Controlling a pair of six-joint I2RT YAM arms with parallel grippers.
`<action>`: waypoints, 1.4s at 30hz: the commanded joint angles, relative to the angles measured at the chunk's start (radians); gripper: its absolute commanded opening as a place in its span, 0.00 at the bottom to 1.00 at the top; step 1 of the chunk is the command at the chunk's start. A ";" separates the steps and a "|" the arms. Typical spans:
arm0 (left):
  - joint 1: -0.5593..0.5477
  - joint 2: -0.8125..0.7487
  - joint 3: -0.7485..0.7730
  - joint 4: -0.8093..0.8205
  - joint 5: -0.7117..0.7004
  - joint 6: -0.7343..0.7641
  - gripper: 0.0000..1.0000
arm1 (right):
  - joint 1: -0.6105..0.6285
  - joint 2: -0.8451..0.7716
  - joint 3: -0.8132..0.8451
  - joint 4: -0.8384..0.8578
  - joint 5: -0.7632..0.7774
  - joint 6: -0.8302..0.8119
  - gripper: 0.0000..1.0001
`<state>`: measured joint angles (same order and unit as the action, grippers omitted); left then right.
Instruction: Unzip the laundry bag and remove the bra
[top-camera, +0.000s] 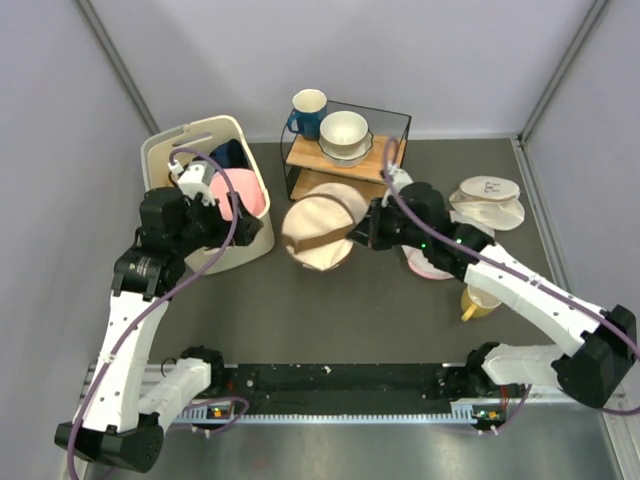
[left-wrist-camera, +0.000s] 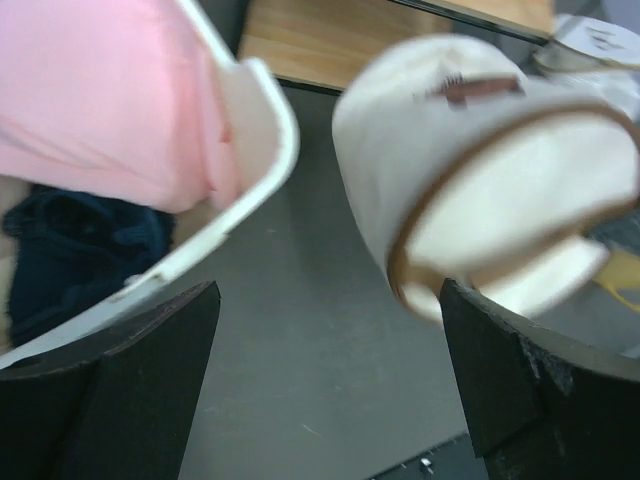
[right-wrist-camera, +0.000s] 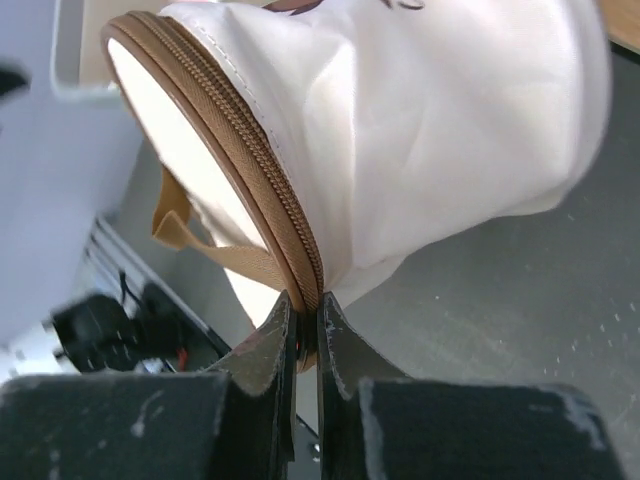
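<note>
Your right jaws pinch the bag (right-wrist-camera: 420, 130) zipper (right-wrist-camera: 250, 170). Your left jaws are wide apart by the basket (left-wrist-camera: 268, 150).

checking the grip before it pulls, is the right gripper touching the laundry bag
Touching. The right wrist view shows the right gripper shut on the brown zipper band at the edge of the laundry bag, with no gap.

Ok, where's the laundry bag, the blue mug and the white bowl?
laundry bag (top-camera: 318, 215), top view, on its cream fabric above the brown strap.
blue mug (top-camera: 304, 123), top view, on its blue side.
white bowl (top-camera: 344, 128), top view, inside the bowl.
</note>
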<state>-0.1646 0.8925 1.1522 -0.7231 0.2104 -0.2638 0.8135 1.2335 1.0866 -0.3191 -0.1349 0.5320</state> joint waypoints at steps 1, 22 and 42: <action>0.002 -0.017 -0.034 0.074 0.297 -0.049 0.97 | -0.100 -0.043 -0.062 -0.025 -0.083 0.356 0.00; -0.164 0.101 -0.411 0.516 0.373 -0.587 0.99 | -0.266 -0.085 -0.389 0.475 -0.233 0.887 0.00; -0.283 0.378 -0.318 0.654 0.238 -0.697 0.27 | -0.293 -0.200 -0.422 0.286 -0.167 0.762 0.47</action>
<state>-0.4381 1.2686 0.7597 -0.0639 0.4835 -1.0012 0.5316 1.0935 0.6136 0.0380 -0.3340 1.3876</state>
